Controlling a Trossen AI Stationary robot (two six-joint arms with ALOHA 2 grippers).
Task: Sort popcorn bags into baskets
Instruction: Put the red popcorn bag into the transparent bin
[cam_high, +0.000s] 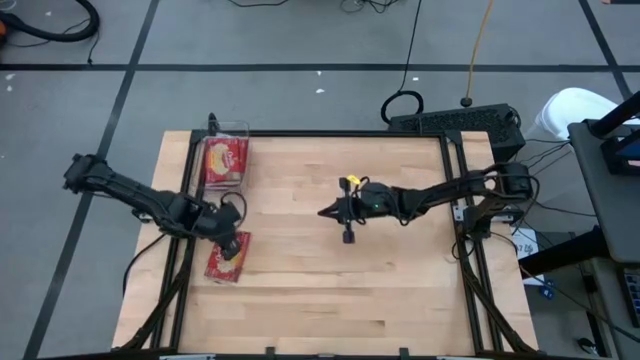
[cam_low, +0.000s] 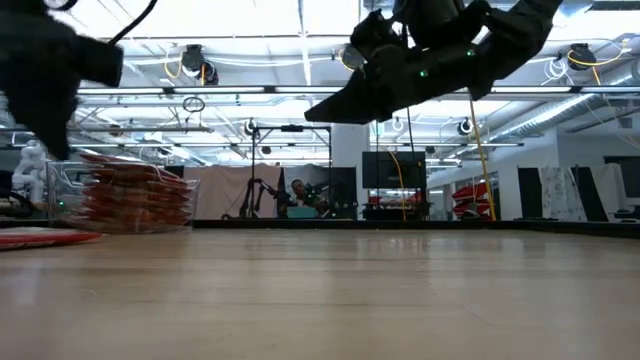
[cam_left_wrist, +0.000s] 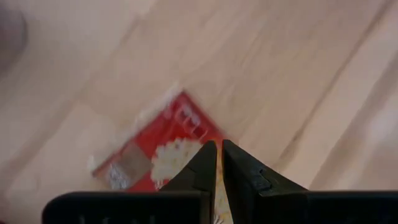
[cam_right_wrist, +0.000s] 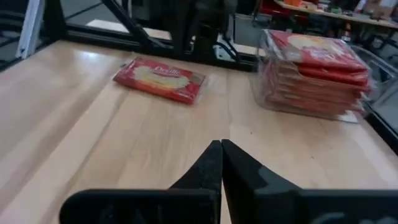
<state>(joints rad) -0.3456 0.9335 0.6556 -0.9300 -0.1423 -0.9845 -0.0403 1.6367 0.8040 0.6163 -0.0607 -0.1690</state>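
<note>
A clear plastic basket (cam_high: 225, 160) stands at the table's far left, filled with a stack of several red popcorn bags (cam_right_wrist: 314, 65); the low view shows that basket (cam_low: 125, 195) too. One red popcorn bag (cam_high: 226, 258) lies flat on the table nearer the front left, picture side up (cam_left_wrist: 163, 158). My left gripper (cam_high: 233, 243) hovers over this bag's far end, shut (cam_left_wrist: 219, 146), and I see no touch. My right gripper (cam_high: 335, 212) hangs shut above the table's middle (cam_right_wrist: 221, 146), pointing left toward the bag (cam_right_wrist: 160, 79) and the basket.
Black frame rails run along the table's left (cam_high: 185, 200), far (cam_high: 340, 133) and right (cam_high: 455, 190) edges. Bare wood spreads across the middle and near parts of the table (cam_high: 340, 290). A keyboard (cam_high: 455, 122) lies just beyond the far right corner.
</note>
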